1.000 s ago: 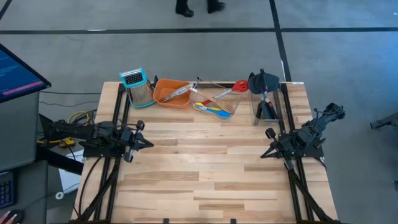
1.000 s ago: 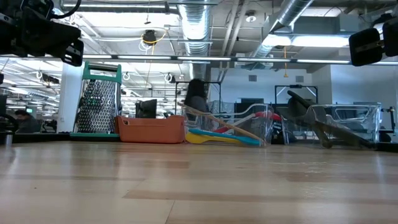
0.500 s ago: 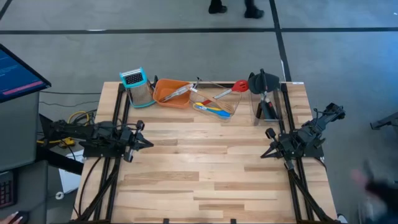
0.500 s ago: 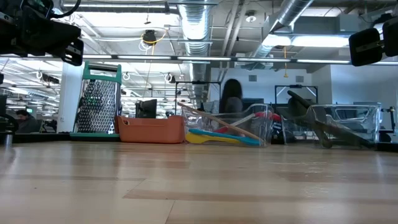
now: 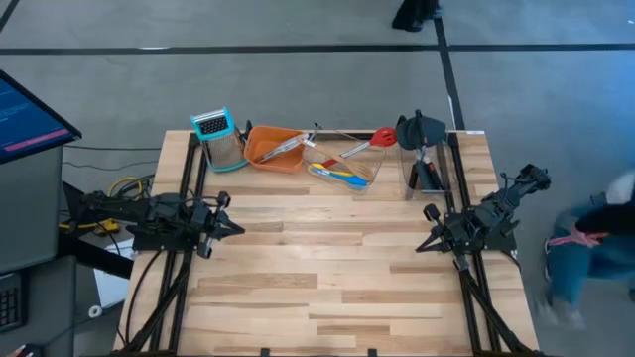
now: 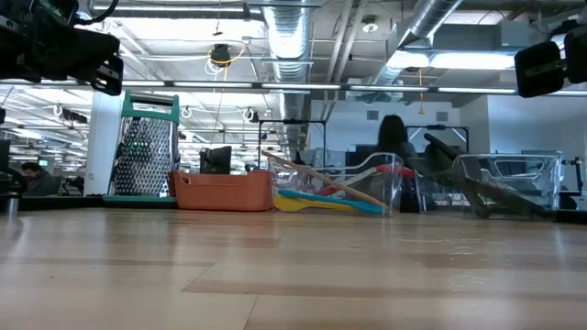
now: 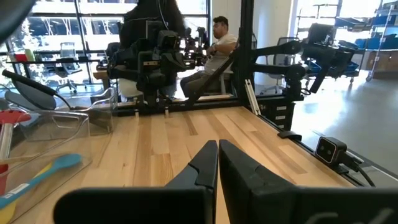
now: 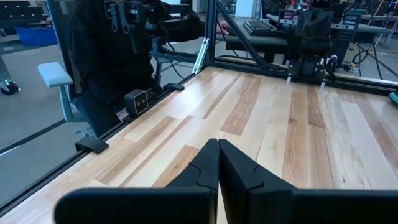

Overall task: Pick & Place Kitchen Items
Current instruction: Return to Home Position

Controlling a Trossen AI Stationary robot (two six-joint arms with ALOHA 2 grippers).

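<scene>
Clear plastic is holding most of your utensils. The middle bin (image 5: 365,177) is carrying a blue spoon (image 6: 341,203), a yellow spoon (image 6: 295,203) and a wooden spatula (image 6: 321,181), with a red spoon (image 5: 382,137) leaning over its rim. The right bin (image 5: 408,180) is housing black spatulas (image 5: 422,132), and you are losing their lower ends inside it. The orange tray (image 5: 260,157) is cradling silver tongs (image 5: 288,145). Your left gripper (image 5: 236,228) and right gripper (image 5: 421,245) are hanging at the table's (image 5: 327,278) 2 sides, fingers pressed together, gripping nothing.

2 matte-blk jointed arms (image 5: 164,218), wedge-shaped blk tool fingers (image 7: 202,163), yellow cables (image 5: 124,186) by L base.
</scene>
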